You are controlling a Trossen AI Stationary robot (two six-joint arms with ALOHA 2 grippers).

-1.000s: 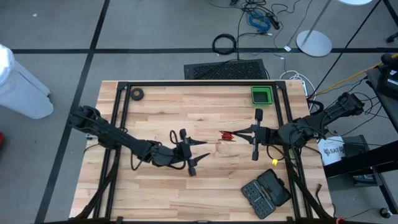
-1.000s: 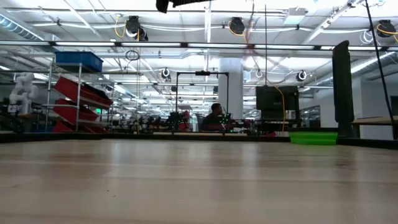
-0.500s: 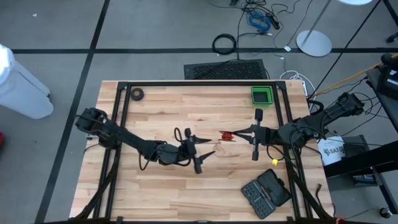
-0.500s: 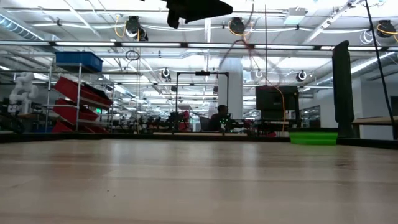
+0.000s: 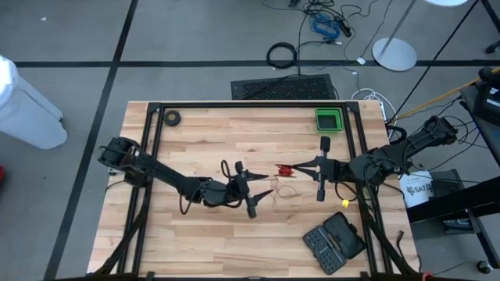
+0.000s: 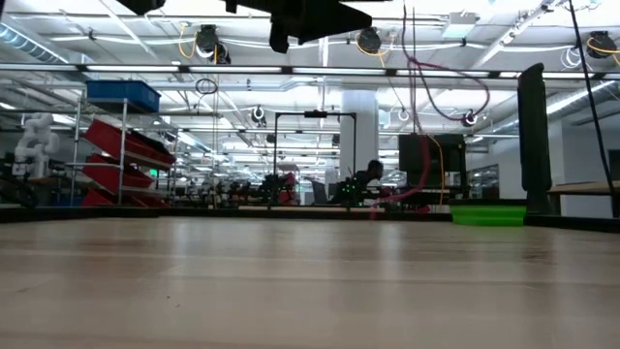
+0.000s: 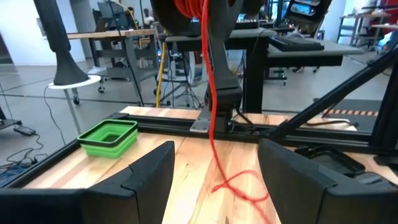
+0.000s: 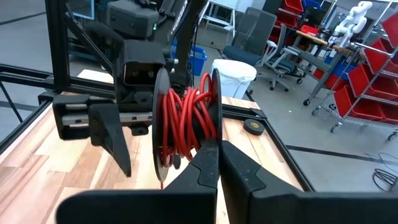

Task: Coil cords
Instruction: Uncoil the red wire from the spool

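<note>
Holding the reel (image 8: 184, 121) mid-table, right gripper (image 5: 301, 167) pinches it, jaws pressed together. Left gripper (image 5: 262, 190), jaws spread, faces slack cord (image 7: 231, 184) hanging in the air; pinch near the reel and feed evenly.

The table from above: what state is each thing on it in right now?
Left gripper: open, holding nothing.
Right gripper: shut on the reel.
Reel: held on edge, partly wound.
Red cord: loose tail hanging to the table.
Green bin: upright, looks empty.
Black bit case: lying open.
</note>
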